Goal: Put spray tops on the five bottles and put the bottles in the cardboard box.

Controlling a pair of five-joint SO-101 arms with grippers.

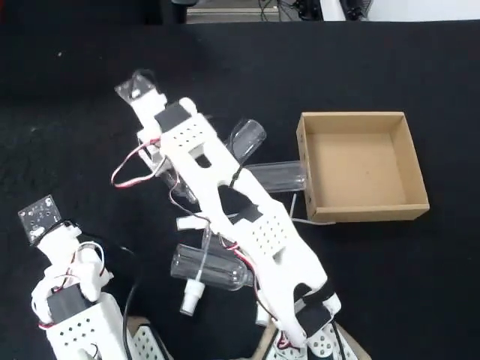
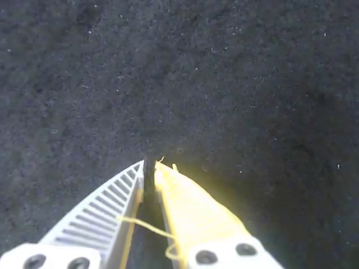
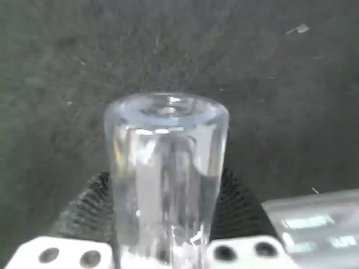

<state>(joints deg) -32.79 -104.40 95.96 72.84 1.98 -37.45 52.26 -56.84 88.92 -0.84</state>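
Bottle (image 3: 165, 145) is clamped in the right claw (image 3: 165, 196). It's clear, with its base pointing straight out from the wrist, so the long axis runs in line with the arm. It sits far and left on the table (image 1: 420, 300), and the cardboard box (image 1: 367, 213) is well off to its right. The left claw (image 2: 150, 168) is pinched together on nothing at the near left, further from the box. Another bottle (image 3: 305, 224) lies just beside the held one, and its pale markings are too blurry to read.
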